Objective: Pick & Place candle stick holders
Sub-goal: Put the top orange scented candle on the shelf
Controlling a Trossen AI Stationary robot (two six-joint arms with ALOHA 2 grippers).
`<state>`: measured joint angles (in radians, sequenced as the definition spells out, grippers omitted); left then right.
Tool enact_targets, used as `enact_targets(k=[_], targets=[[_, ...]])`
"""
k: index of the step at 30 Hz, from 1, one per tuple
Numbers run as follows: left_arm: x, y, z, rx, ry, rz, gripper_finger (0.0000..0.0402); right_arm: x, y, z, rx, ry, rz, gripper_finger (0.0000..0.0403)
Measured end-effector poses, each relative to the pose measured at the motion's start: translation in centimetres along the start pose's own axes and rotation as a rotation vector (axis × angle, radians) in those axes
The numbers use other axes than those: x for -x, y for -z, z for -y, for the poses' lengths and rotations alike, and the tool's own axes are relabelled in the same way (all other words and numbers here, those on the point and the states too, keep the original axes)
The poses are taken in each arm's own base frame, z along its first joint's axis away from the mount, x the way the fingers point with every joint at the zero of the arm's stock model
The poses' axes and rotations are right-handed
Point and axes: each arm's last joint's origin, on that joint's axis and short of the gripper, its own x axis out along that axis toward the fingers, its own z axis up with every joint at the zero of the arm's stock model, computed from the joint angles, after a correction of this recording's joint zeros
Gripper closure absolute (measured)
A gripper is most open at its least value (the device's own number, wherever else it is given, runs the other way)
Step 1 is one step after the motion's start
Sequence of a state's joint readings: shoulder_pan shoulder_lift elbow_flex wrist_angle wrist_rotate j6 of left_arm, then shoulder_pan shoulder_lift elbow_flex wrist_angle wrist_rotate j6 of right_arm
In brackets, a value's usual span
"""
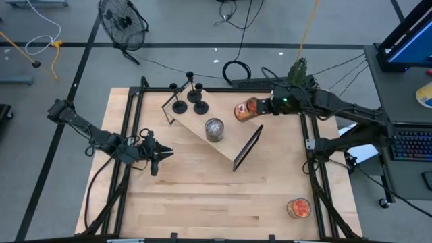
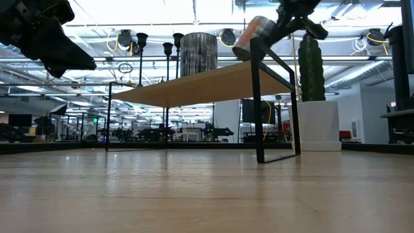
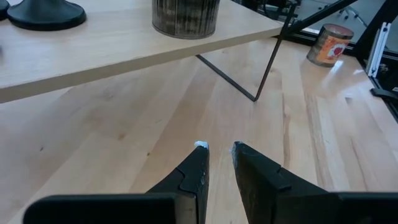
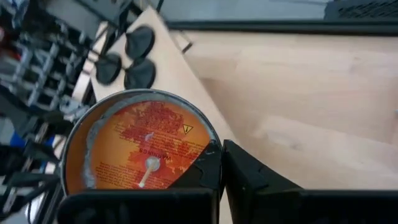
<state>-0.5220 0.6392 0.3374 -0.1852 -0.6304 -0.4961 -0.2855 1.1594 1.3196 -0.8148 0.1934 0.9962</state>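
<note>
Three black candle stick holders [image 1: 191, 100] stand by their disc bases on the far left end of a slanted wooden shelf [image 1: 233, 145]; their bases also show in the right wrist view [image 4: 134, 59]. My right gripper [image 1: 262, 108] is shut on an orange candle jar [image 1: 244, 111], held above the shelf's far right end. My left gripper [image 1: 162, 154] hovers over the table to the left of the shelf, its fingers [image 3: 249, 165] a narrow gap apart with nothing between them. My right gripper pinches the orange jar's rim wall [image 4: 210, 148], one finger inside the mouth and one outside. The fingers come from the table's right side, slanting down. The jar [image 2: 249, 35] is tipped on its side, lifted above the shelf.
A grey candle jar [image 1: 214, 129] stands on the middle of the shelf. A second orange jar [image 1: 298, 208] stands on the table at the near right. A potted cactus [image 1: 298, 69] stands on the table at the far right. Bare tabletop lies in front of the shelf.
</note>
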Motion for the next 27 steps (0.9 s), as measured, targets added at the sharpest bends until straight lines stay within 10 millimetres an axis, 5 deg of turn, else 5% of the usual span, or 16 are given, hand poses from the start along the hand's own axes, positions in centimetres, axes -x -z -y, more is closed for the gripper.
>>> enact_targets(k=[13,27], targets=[[0.0,0.1,0.0,-0.006,-0.003,-0.005,0.0325,-2.5,-1.7,-3.8,0.113,0.043,-0.116,0.0403],[0.0,0.1,0.0,-0.008,-0.003,-0.005,0.0325,-6.6,-1.5,-5.1,0.193,0.074,-0.211,0.0403]])
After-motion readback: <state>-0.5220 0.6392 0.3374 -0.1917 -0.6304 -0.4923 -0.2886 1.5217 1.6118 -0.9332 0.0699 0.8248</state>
